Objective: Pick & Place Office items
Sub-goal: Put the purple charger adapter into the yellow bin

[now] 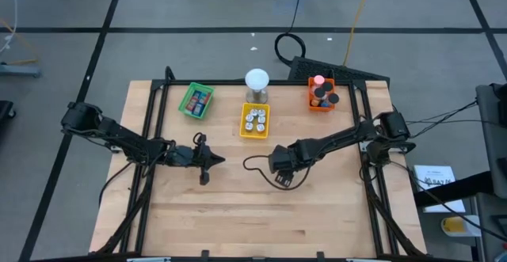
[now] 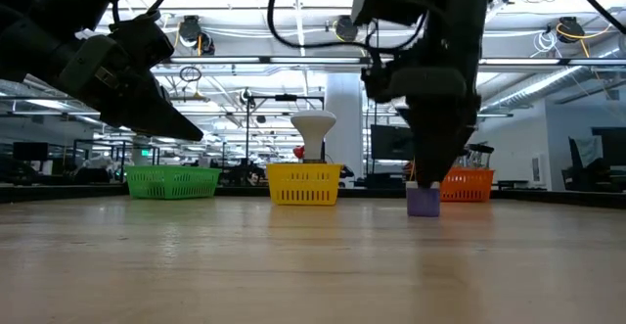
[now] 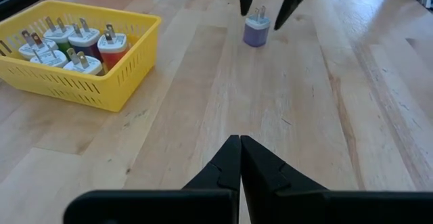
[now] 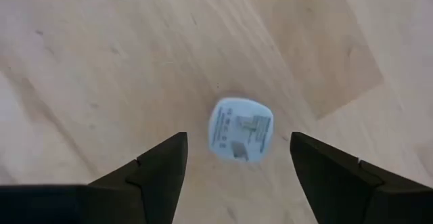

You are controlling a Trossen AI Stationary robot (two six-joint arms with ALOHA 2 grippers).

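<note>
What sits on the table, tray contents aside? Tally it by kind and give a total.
Trays: 3, the green tray, yellow tray and orange tray
Purple plug adapter, loose on the wood: 1
White-domed cylinder: 1
Total: 5

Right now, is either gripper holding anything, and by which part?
Nothing is held. The right gripper hangs open above the purple plug standing on the table; the left gripper is shut, empty.

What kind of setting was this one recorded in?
Probably a robotics lab in a large open industrial hall: a framed wooden table on a gray tiled floor, exposed ceiling lights and ducting, workstations with monitors behind, cables across the floor.
</note>
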